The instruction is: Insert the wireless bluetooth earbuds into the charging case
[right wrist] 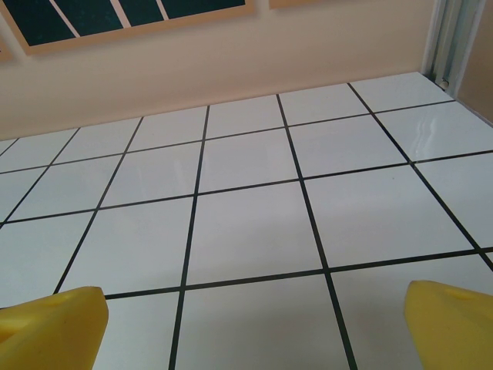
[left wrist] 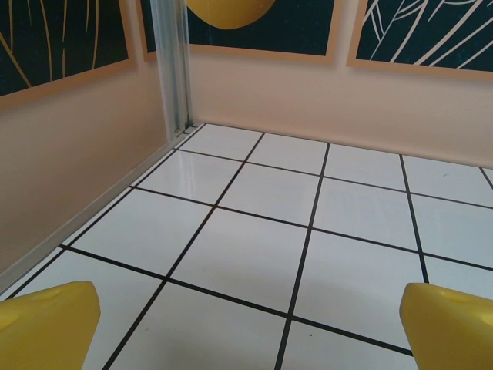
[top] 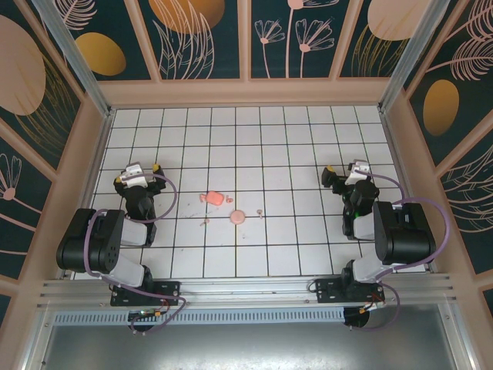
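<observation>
Left gripper (top: 141, 170) wide open, empty, right gripper (top: 344, 169) wide open, empty, charging case (top: 215, 198) between them, well apart from both

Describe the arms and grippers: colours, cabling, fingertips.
Both arms match. Left arm and right arm: bulky black joint housings, pale grey links, black base plates. A thin lilac cable loops alongside each. Left gripper and right gripper are black with a white block on top; the fingers are blunt and bright yellow.
</observation>
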Motion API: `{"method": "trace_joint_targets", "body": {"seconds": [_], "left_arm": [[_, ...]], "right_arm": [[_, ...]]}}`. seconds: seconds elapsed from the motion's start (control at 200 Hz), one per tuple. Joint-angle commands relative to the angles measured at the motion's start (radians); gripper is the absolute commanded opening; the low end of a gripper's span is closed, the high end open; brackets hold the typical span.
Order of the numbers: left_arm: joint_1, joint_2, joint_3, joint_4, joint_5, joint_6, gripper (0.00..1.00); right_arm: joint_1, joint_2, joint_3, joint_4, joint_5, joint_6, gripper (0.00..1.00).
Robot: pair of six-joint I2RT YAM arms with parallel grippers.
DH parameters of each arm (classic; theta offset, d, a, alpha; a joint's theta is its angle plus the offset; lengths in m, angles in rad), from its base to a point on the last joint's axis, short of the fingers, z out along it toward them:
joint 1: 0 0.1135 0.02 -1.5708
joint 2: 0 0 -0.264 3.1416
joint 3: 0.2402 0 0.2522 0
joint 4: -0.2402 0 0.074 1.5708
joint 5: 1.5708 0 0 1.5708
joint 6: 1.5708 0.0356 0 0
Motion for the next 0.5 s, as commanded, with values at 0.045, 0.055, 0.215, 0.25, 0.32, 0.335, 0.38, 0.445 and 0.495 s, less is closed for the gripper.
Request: {"method": "trace_joint_targets", "body": {"seconds": [0.045, 0.055, 0.215, 0.25, 0.32, 0.335, 0.38, 0.445, 0.495], "left_arm": [[0.005, -0.005, 0.006, 0.037, 0.011, 0.001, 0.99], [0.005, -0.005, 0.006, 0.037, 0.011, 0.001, 0.99], [0.005, -0.032, 0.015, 0.002, 0.006, 0.003, 0.95], [0.006, -0.061, 0.032, -0.057, 0.023, 0.01, 0.94], [0.005, -0.128, 0.084, -0.206, 0.034, 0.017, 0.91], [0.004, -0.142, 0.096, -0.237, 0.036, 0.018, 0.9], [0.004, -0.182, 0.129, -0.327, 0.052, 0.018, 0.88], [0.003, -0.241, 0.176, -0.449, 0.069, -0.034, 0.87], [0.001, -0.272, 0.215, -0.534, 0.114, -0.08, 0.84]], "right_arm": [[-0.005, 0.007, 0.01, 0.039, -0.001, -0.012, 0.99], [-0.006, 0.007, 0.01, 0.039, -0.001, -0.012, 0.99], [-0.006, 0.002, 0.012, 0.035, -0.009, -0.013, 0.99], [-0.006, -0.01, 0.021, 0.007, -0.02, -0.018, 0.99], [-0.004, -0.051, 0.054, -0.089, -0.032, -0.022, 0.99], [-0.005, -0.064, 0.067, -0.12, -0.032, -0.023, 0.99], [-0.003, -0.103, 0.107, -0.241, -0.029, -0.011, 0.99], [0.0, -0.153, 0.181, -0.423, -0.029, 0.044, 0.99], [0.011, -0.187, 0.225, -0.547, -0.035, 0.075, 0.99]]}}
